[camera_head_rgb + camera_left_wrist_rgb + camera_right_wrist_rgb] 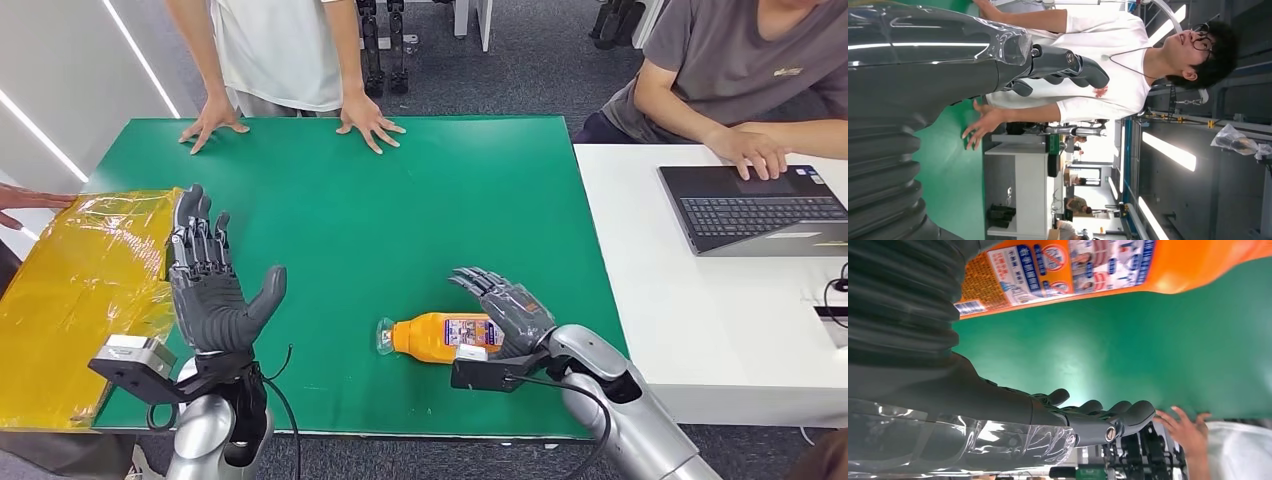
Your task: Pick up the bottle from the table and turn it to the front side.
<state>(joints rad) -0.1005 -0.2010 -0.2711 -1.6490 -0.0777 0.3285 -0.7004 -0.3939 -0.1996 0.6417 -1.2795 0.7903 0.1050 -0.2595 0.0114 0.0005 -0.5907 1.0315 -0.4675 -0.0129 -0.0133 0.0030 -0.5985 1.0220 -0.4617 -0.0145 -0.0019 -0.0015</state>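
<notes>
While the bottle [440, 336] lies on its side on the green table [400, 200], the right hand [505, 310] sits just beside its base end, fingers spread wide and extended past it, holding nothing. Cap end points away from that hand, toward the left hand [208, 280]. Left hand is raised upright, well apart from the bottle, fingers spread, empty. Yellow plastic sheet [80, 280] lies to the left of the left hand.
</notes>
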